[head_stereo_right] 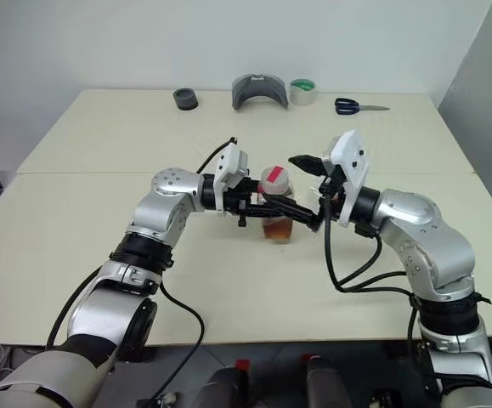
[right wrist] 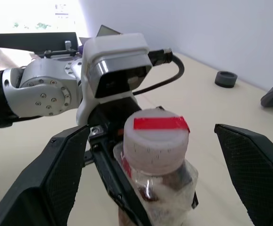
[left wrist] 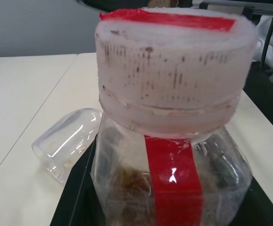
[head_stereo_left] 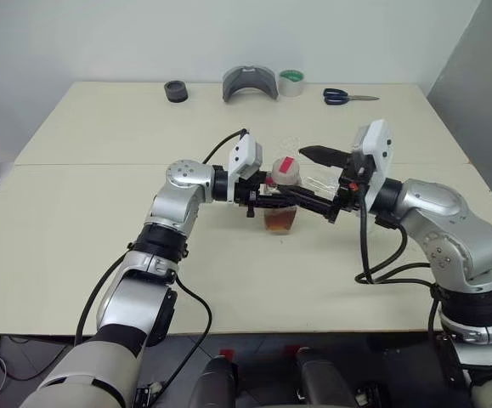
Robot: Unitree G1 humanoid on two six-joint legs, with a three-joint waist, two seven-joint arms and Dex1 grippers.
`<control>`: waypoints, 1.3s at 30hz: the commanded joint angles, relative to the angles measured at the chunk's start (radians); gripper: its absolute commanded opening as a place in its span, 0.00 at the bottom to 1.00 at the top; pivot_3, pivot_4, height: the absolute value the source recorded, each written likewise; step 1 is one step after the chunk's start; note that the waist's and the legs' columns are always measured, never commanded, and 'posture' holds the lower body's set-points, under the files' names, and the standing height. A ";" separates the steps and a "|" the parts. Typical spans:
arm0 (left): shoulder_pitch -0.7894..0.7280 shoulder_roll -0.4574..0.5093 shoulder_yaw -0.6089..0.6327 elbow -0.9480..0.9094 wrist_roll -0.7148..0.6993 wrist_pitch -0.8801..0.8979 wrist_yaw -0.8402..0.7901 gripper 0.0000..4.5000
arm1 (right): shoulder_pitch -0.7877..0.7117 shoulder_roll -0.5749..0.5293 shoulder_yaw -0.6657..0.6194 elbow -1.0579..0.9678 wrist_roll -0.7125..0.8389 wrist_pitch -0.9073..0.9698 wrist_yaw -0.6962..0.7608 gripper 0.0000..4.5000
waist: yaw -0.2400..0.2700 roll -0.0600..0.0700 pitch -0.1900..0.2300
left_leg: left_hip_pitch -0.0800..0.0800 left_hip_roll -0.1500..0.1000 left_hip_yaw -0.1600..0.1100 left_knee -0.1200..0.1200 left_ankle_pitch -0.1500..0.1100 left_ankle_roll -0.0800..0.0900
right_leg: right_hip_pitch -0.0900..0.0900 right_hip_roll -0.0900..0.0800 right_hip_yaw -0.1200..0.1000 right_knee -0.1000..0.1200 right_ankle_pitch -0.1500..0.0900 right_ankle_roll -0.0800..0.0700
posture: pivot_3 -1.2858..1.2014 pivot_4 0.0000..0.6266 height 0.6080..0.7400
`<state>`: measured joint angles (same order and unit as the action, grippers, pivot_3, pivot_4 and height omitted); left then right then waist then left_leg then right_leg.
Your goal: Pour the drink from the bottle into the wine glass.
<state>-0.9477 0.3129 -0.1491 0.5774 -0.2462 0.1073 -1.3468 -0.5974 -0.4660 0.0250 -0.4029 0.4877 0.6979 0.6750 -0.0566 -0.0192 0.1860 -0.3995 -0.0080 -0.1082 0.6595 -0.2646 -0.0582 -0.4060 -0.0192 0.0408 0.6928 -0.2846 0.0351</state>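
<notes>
Left-eye view: I find the left gripper (head_stereo_left: 301, 201) reaching across from the left at mid-table, its fingers clamped on the bottle (head_stereo_left: 283, 197), which stands upright with its base at or just above the table (head_stereo_left: 101, 246); I cannot tell which. The bottle's cap (head_stereo_left: 285, 170) is on, pink-white with a strip of red tape across the top and more red tape running down the body. The drink (head_stereo_left: 280, 221) sits in the lower part of the bottle, reddish-brown.

In the right wrist view the right gripper (right wrist: 164, 165) has its jaws spread wide, one finger on each side of the capped bottle and clear of it; nothing is held there.

In the left wrist view a clear glass vessel (left wrist: 66, 143) lies on its side on the table just behind the bottle. I take it for the wine glass, though the stem and foot are hidden from me.

Along the far edge of the table I note a black roll (head_stereo_left: 176, 91), a grey curved piece (head_stereo_left: 250, 83), a roll of tape (head_stereo_left: 291, 82) and scissors (head_stereo_left: 344, 97), all well apart from the grippers.
</notes>
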 commanded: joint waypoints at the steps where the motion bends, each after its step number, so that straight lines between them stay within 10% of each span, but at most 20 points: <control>1: -0.008 0.006 0.018 -0.052 -0.021 0.000 -0.008 0.39 | 0.000 0.021 0.017 -0.028 -0.041 -0.042 -0.054 1.00 | 0.000 0.000 0.000 | 0.000 0.000 0.000 0.000 0.000 0.000 | 0.000 0.000 0.000 0.000 0.000 0.000 | 0.52 0.24 1.00; 29: -0.011 0.011 0.028 -0.038 -0.033 0.052 -0.005 0.39 | 0.076 -0.020 -0.042 -0.153 0.096 0.066 -0.082 1.00 | 0.000 0.000 0.000 | 0.000 0.000 0.000 0.000 0.000 0.000 | 0.000 0.000 0.000 0.001 0.000 0.000 | 0.52 0.24 1.00; 39: -0.014 0.020 0.021 -0.031 -0.027 0.042 -0.020 0.39 | -0.007 0.033 0.065 -0.047 -0.074 -0.040 -0.163 1.00 | 0.000 0.000 0.000 | 0.000 0.000 0.000 0.001 0.000 0.000 | 0.000 0.000 0.000 0.001 0.000 0.000 | 0.52 0.24 1.00</control>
<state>-0.9352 0.3277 -0.1484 0.5685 -0.2567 0.1652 -1.3593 -0.5809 -0.4397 0.0927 -0.4438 0.4370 0.6951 0.5276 -0.0569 -0.0192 0.1860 -0.3996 -0.0083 -0.1082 0.6604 -0.2647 -0.0580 -0.4061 -0.0191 0.0410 0.6940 -0.2846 0.0350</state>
